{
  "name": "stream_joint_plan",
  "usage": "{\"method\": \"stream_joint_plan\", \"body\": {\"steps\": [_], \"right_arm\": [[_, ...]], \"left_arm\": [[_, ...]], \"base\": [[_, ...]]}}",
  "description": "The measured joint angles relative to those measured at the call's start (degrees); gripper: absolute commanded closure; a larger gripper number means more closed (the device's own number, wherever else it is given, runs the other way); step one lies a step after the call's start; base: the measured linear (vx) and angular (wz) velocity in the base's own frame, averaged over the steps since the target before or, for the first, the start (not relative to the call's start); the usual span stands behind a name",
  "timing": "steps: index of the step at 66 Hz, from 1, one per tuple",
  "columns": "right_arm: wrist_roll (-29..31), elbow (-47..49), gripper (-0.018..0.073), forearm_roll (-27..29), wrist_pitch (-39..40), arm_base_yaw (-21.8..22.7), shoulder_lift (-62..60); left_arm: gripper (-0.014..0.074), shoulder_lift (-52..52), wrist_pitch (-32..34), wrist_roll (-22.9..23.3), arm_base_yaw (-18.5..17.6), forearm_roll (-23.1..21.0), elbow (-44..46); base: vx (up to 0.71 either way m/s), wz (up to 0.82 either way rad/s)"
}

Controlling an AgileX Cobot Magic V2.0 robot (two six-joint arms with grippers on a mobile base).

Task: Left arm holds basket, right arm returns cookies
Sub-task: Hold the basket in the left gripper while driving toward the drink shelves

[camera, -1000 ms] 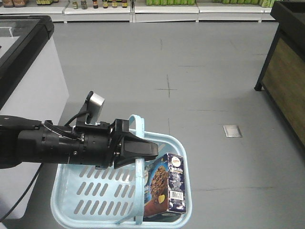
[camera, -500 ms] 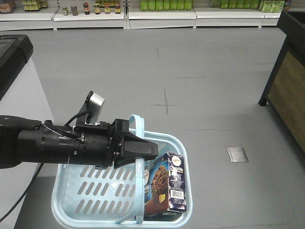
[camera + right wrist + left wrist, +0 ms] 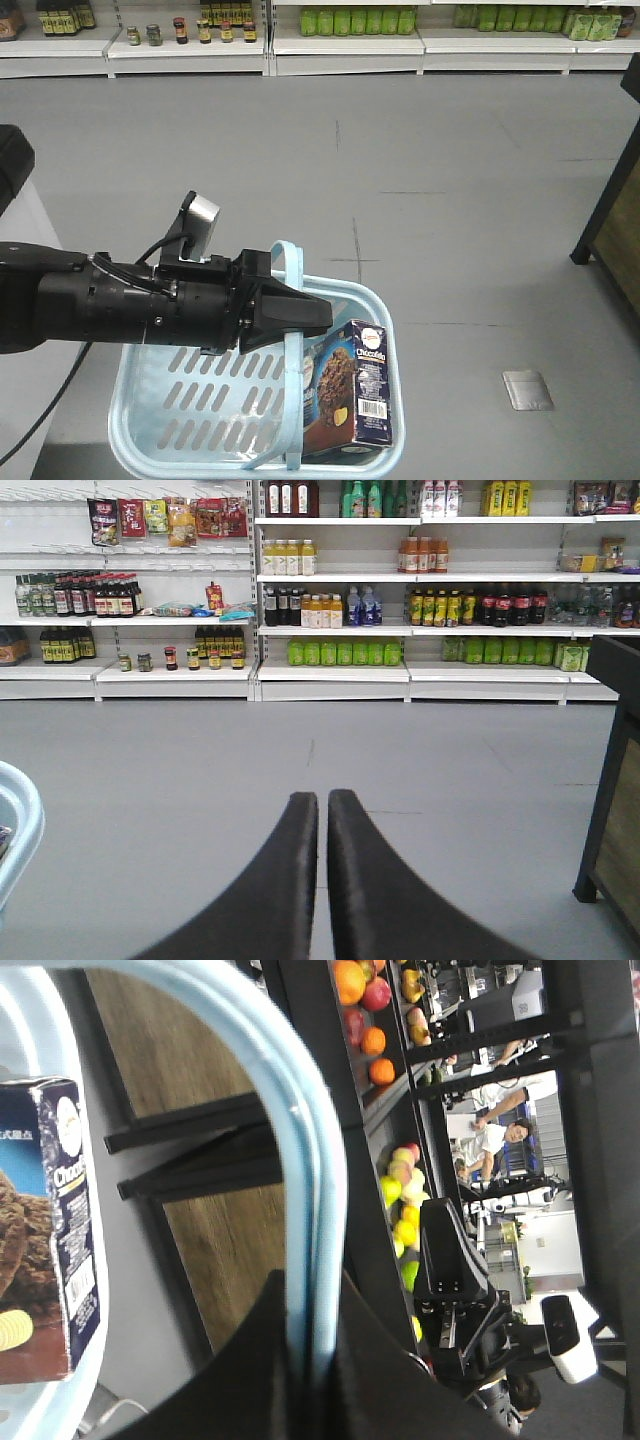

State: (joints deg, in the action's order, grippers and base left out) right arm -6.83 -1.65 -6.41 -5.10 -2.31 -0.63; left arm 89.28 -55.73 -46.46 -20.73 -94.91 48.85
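The left arm (image 3: 110, 305) reaches in level from the side, its black cylindrical wrist in line with the left tool (image 3: 318, 315). A small silver-white block (image 3: 203, 212) stands tilted on a bracket behind and above the tool, and a cable (image 3: 150, 250) loops back from it along the arm. The wedge-shaped tool is clamped on the basket handle (image 3: 292, 262). In the left wrist view its two fingers (image 3: 250, 1360) press the light blue band from either side. The right tool (image 3: 322, 802) points straight ahead and level. Its two dark fingers (image 3: 285, 880) sit almost together, with only a thin slit between them and nothing held.
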Motion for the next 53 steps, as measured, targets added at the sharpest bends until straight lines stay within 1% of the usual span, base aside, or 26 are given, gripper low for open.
{"method": "stream_joint_plan", "body": {"steps": [53], "right_arm": [[0.0, 0.0, 0.0565, 0.0, 0.0, 0.0, 0.0]], "left_arm": [[0.0599, 0.0, 0.0, 0.0, 0.0, 0.0, 0.0]], "base": [[0.48, 0.04]]}}
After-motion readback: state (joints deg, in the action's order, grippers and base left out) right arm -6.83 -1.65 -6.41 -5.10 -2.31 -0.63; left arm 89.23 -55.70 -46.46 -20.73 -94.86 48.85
